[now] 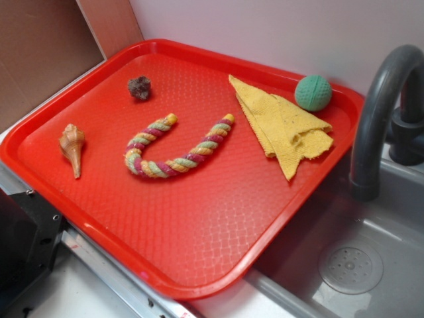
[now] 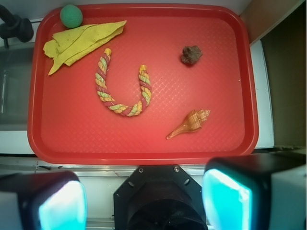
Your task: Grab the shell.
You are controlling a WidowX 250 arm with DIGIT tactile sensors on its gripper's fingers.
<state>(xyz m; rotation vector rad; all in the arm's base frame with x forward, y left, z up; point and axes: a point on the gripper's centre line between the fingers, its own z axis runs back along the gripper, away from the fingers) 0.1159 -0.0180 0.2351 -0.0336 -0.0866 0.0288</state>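
Note:
The shell (image 1: 72, 147) is tan-orange with a knobby top and a pointed tail, lying on the left side of the red tray (image 1: 199, 238). The wrist view looks down on it from high up, with the shell (image 2: 190, 123) at the lower right of the tray (image 2: 144, 155), tail pointing left. My gripper (image 2: 144, 203) is open, its two cyan pads (image 2: 62, 206) wide apart with nothing between them, well above the tray's near edge. The gripper does not show in the exterior view.
On the tray also lie a dark lumpy rock (image 1: 140, 87), a U-shaped striped rope (image 1: 173, 147), a folded yellow cloth (image 1: 285, 126) and a green ball (image 1: 313, 93). A grey faucet (image 1: 377, 119) and sink (image 1: 351, 265) stand at the right.

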